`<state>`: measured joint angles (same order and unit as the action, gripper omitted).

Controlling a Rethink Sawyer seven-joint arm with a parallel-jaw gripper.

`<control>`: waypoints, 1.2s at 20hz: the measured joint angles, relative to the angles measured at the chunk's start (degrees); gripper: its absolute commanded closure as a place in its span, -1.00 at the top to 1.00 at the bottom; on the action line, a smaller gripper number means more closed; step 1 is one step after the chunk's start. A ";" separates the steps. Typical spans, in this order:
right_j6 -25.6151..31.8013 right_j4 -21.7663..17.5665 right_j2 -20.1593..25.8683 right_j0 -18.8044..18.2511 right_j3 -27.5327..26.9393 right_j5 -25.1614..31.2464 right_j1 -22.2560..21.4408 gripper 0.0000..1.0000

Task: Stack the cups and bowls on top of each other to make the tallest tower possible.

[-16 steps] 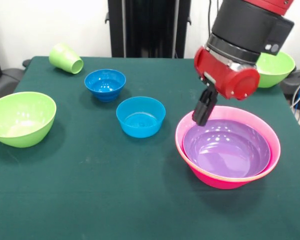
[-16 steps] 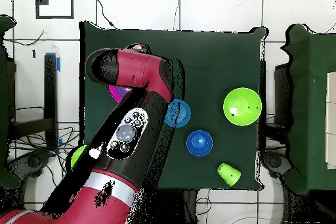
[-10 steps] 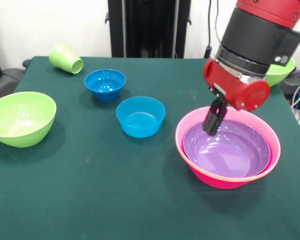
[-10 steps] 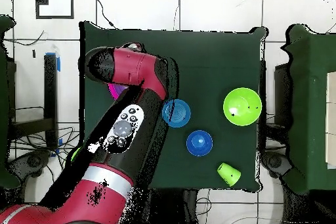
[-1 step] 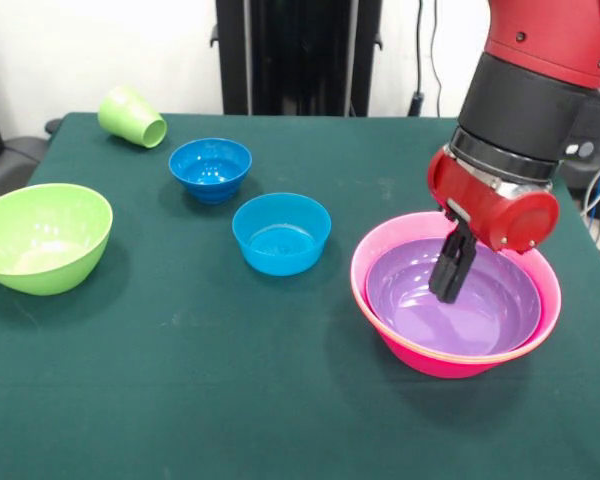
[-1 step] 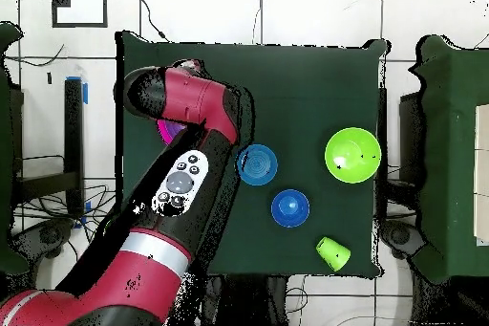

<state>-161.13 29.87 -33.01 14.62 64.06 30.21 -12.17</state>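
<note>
Hanging from the tilted red wrist, the gripper (image 5: 450, 280) dips into the purple bowl (image 5: 480, 315), nested in the big pink bowl (image 5: 380, 330); it is clenched shut. Two blue bowls (image 5: 281, 233), a green bowl (image 5: 42, 236) and the tipped light-green cup (image 5: 131, 116) lie apart.

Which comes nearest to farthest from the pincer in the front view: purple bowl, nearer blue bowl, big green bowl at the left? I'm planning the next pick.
1. Purple bowl: directly beneath the pincer, nested in the pink bowl.
2. Nearer blue bowl: mid-table, left of the pincer.
3. Big green bowl: at the table's left edge.
</note>
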 measured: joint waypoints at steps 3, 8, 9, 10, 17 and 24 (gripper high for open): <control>0.00 1.90 -0.01 0.11 -0.01 -2.62 0.74 -1.00; 0.00 4.32 -0.01 0.54 -0.01 -6.42 2.22 -1.00; 0.00 4.63 0.00 0.63 -0.01 -7.15 2.55 -1.00; 0.00 5.08 0.01 0.74 -0.01 -8.49 3.09 -1.00; 0.00 6.12 0.01 0.79 -0.01 -12.37 5.04 -1.00; 0.00 6.70 0.23 0.78 0.30 -16.63 7.09 -1.00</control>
<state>-161.13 36.57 -32.79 15.40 64.37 13.58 -5.08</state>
